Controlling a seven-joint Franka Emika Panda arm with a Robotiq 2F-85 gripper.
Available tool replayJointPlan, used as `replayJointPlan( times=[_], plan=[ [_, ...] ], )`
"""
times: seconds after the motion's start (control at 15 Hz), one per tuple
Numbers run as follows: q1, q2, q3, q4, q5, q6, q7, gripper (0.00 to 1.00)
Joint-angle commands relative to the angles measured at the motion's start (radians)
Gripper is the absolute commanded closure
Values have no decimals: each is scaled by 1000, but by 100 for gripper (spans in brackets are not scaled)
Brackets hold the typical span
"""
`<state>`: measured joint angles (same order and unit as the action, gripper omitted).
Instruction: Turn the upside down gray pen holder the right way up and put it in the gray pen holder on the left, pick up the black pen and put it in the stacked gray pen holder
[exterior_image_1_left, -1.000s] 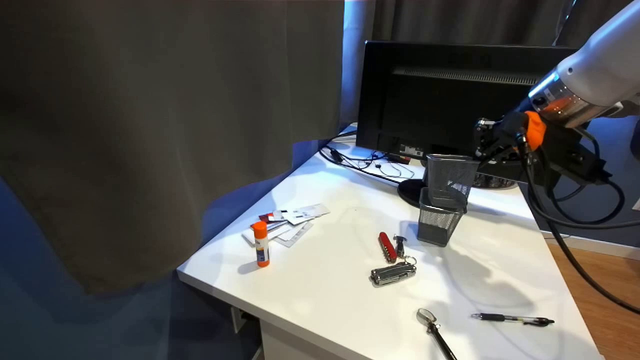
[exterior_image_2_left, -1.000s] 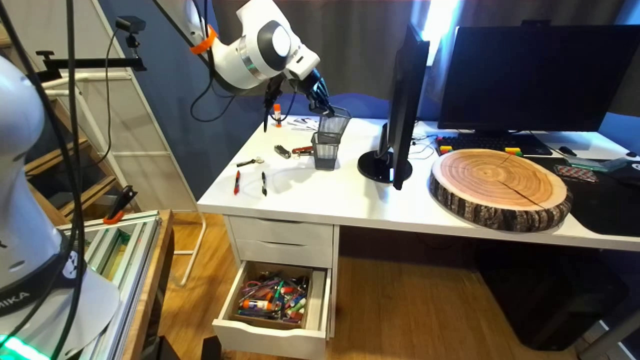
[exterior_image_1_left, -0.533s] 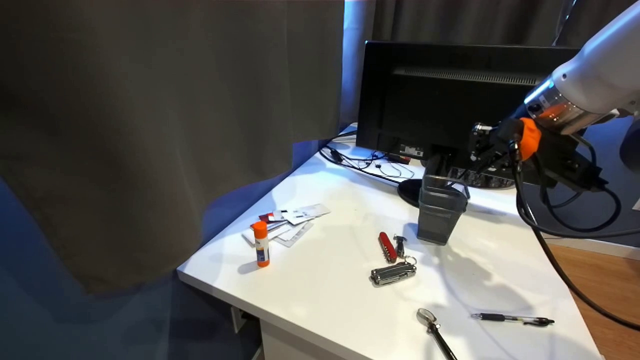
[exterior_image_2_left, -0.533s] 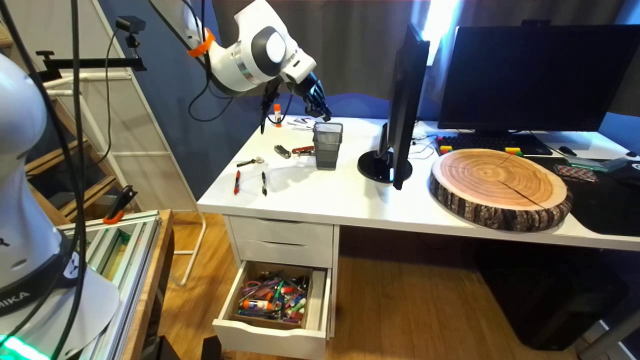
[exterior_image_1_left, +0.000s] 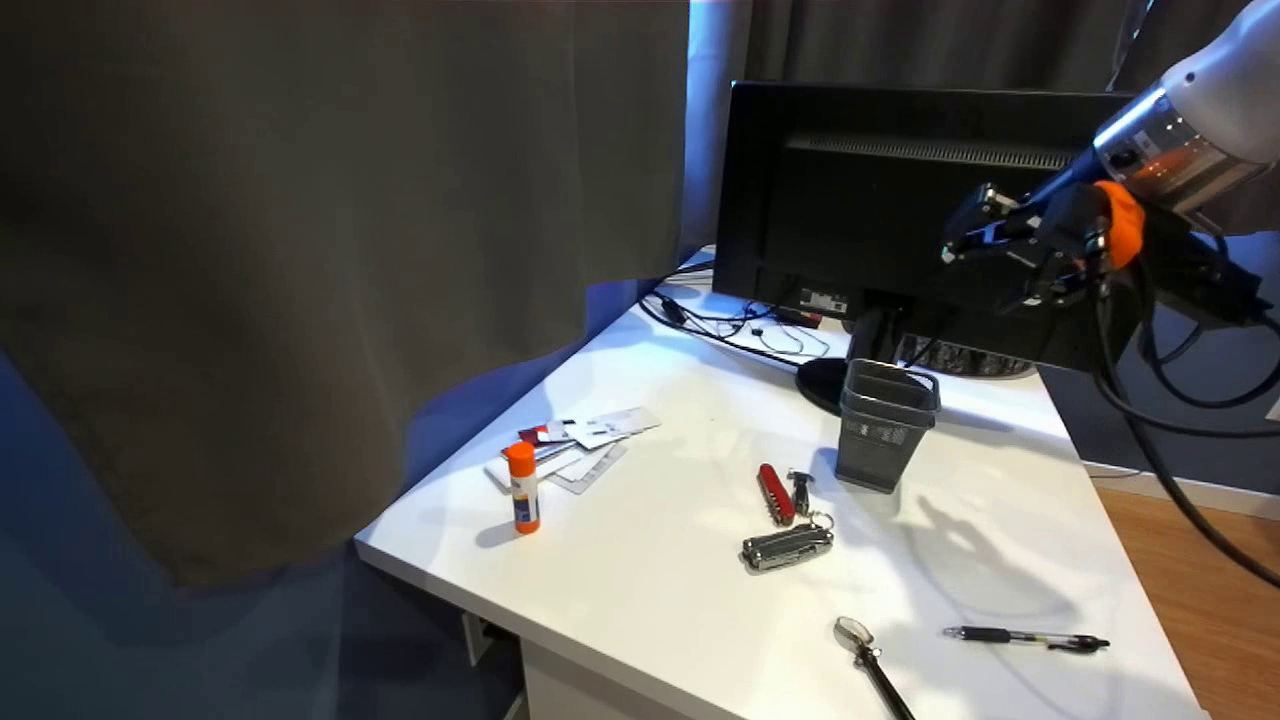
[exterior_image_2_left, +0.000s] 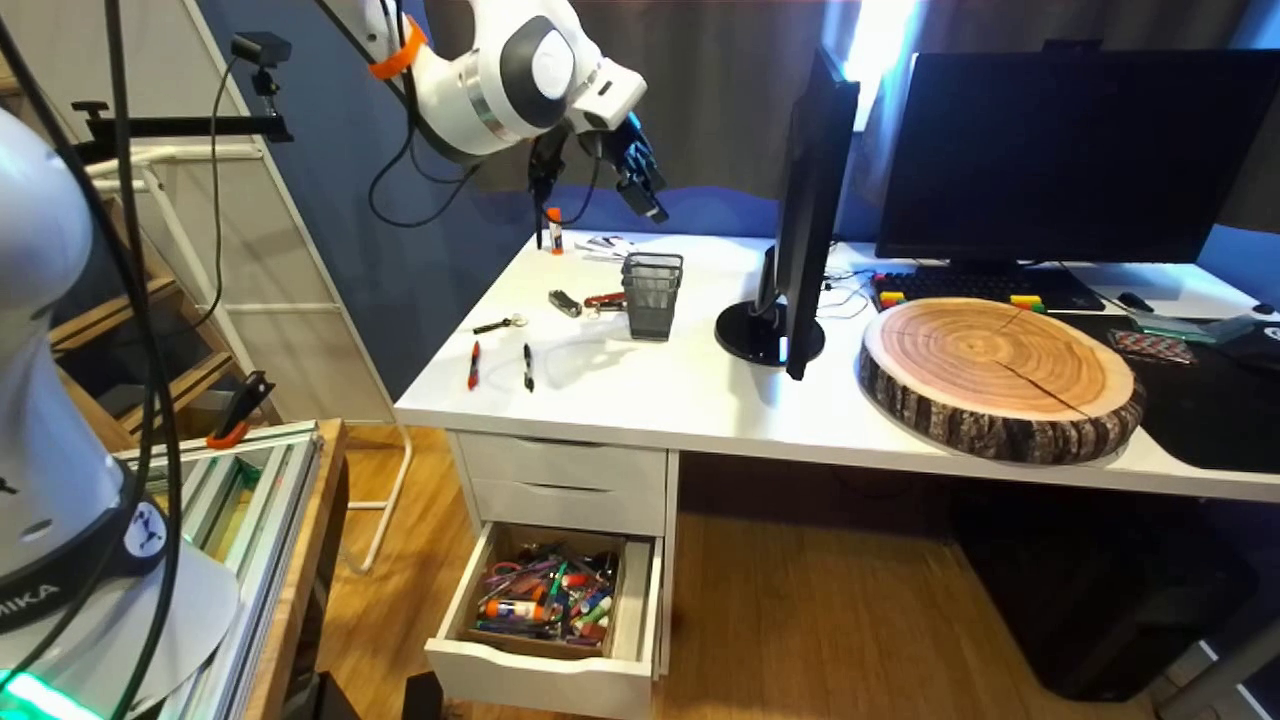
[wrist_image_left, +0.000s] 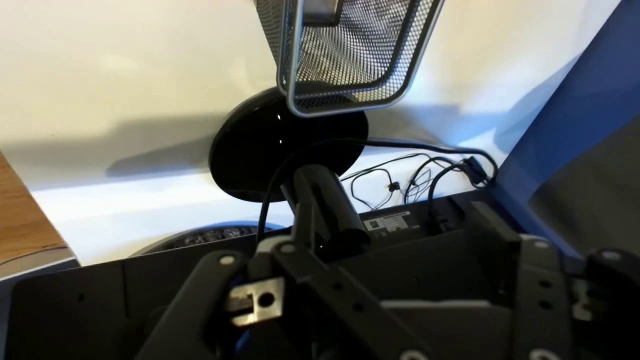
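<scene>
The two gray mesh pen holders stand upright on the white desk, one nested inside the other with their rims close together; this stack also shows at the top of the wrist view, where the two rims are seen from above. My gripper is open, its fingers spread with nothing between them. In an exterior view the gripper hovers above the stack and apart from it, in front of the monitor's back. The black pen lies flat near the desk's edge, also visible as a small dark pen.
A black monitor on a round base stands right behind the stack. On the desk lie a red pocket knife, a gray multitool, a small mirror on a handle, a red pen and a glue stick.
The upper pen holder, sticking up tilted at the gripper a second ago, has dropped down into the lower one. My gripper has opened and lifted up away from it.
</scene>
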<state>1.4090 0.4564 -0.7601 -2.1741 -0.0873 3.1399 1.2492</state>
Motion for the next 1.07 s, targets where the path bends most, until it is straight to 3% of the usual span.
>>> replayJointPlan(
  times=[0.0,0.33,0.4,0.47,0.6,0.93,1.0],
  plan=[
    [-131,-221,170,-99,-15,-105,-152,0],
    [-234,-315,338,-120,216,-381,-281,0],
    [-365,-327,476,-121,226,-423,-291,0],
    [-370,-289,462,-91,107,-361,-198,0],
    [-448,-294,547,-93,97,-372,-196,0],
    [-476,-293,564,-93,85,-372,-195,0],
    [-494,-283,593,-95,117,-375,-178,0]
  ],
)
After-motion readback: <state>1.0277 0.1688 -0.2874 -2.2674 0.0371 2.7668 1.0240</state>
